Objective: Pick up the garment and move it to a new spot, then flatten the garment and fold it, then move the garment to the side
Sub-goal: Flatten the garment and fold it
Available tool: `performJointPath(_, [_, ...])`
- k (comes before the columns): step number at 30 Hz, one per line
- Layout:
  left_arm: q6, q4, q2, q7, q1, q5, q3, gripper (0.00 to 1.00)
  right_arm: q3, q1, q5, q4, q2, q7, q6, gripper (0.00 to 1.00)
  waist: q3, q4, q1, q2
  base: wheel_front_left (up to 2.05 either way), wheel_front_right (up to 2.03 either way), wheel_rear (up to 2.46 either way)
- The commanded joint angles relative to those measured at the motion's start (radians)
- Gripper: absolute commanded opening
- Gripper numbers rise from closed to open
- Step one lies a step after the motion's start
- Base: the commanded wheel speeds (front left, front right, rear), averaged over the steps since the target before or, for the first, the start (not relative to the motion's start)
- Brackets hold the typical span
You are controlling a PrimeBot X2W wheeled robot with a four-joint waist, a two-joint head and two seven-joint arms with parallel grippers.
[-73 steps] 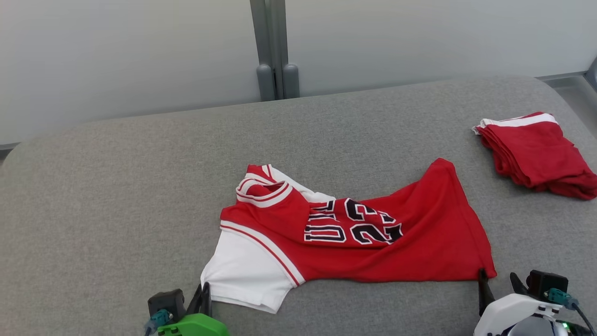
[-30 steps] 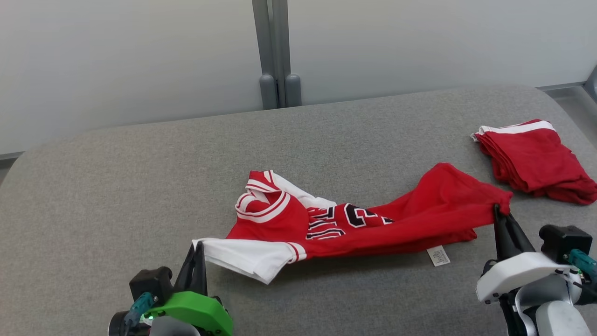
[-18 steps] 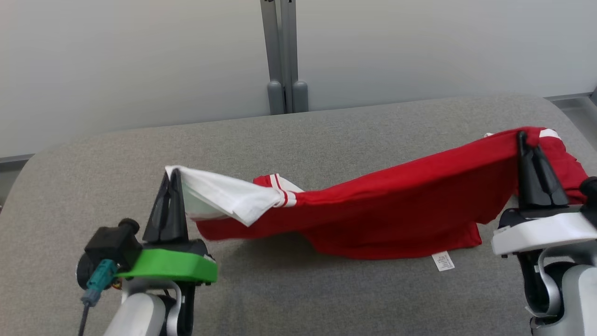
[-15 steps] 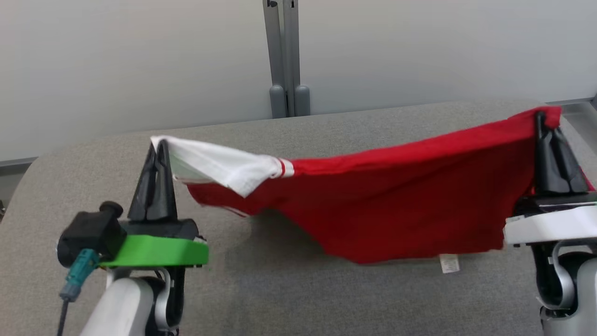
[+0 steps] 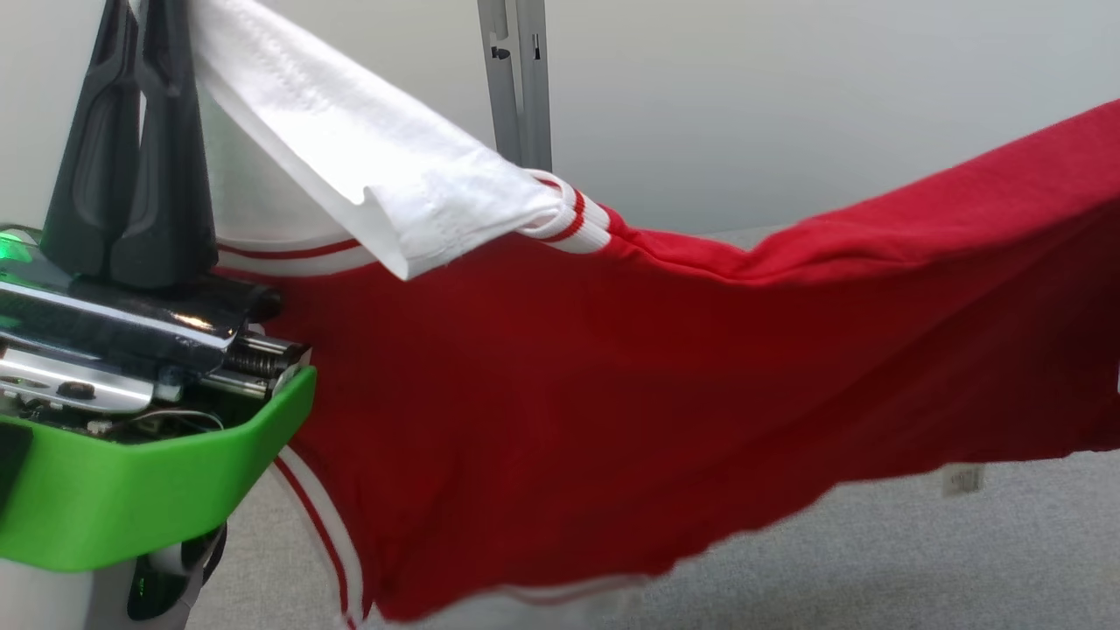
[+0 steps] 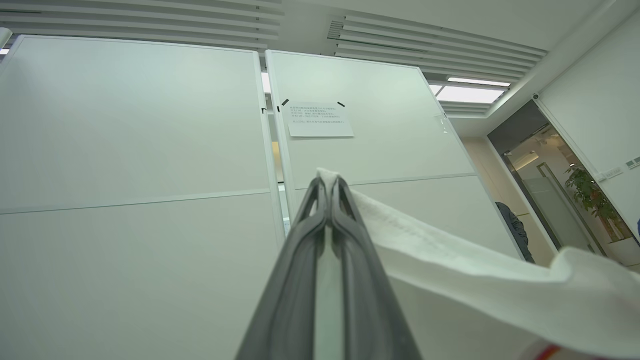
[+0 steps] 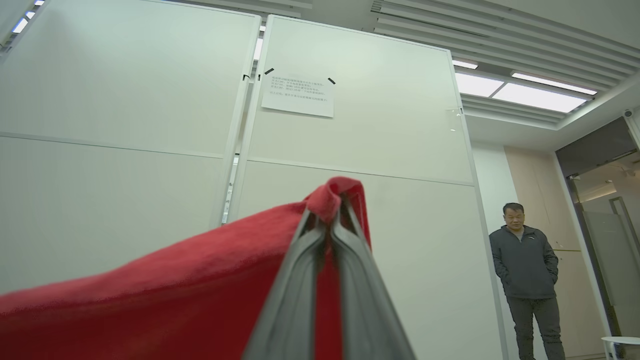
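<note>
**Grey table (image 5: 962,560) below, garment (image 5: 612,367) strung between both arms**

Pale partition panels (image 6: 125,125) ahead; a person (image 7: 525,265) stands near them. The garment sags over the felt-like table. Its lower hem is blurred, so I can't tell if it clears. Left gripper (image 6: 328,180) pinched fully closed on the white sleeve (image 5: 376,175) edge; right gripper (image 7: 331,207) clamped tight on a rolled red corner. Soft knit, striped trim.

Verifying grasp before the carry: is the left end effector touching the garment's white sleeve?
Touching. Left wrist view: the left end effector is shut on the white sleeve, its edge poking past the tips.
</note>
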Motion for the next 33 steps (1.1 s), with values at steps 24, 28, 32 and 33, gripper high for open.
performJointPath(24, [-0.141, 1.017, -0.076, -0.085, -0.854, 0.084, -0.072, 0.00, 0.103, -0.850, -0.002, 1.055, -0.031, -0.155, -0.001, 0.00, 0.329, 0.020, 0.0000, 0.0000, 0.00, 0.00, 0.00])
performJointPath(28, [-0.155, 1.172, -0.139, -0.161, -0.917, 0.064, -0.074, 0.00, 0.046, -0.988, -0.101, 1.298, -0.006, -0.229, -0.001, 0.00, 0.399, 0.062, 0.0000, 0.0000, 0.00, 0.00, 0.00])
performJointPath(32, [-0.178, 1.279, -0.198, -0.188, -0.893, 0.030, -0.074, 0.00, -0.002, -1.025, -0.160, 1.484, -0.001, -0.262, -0.001, 0.00, 0.513, 0.107, 0.0000, 0.0000, 0.00, 0.00, 0.00])
performJointPath(33, [-0.180, 1.306, -0.215, -0.194, -0.871, 0.014, -0.068, 0.00, -0.015, -1.019, -0.177, 1.526, -0.008, -0.274, -0.001, 0.00, 0.539, 0.119, 0.0000, 0.0000, 0.00, 0.00, 0.00])
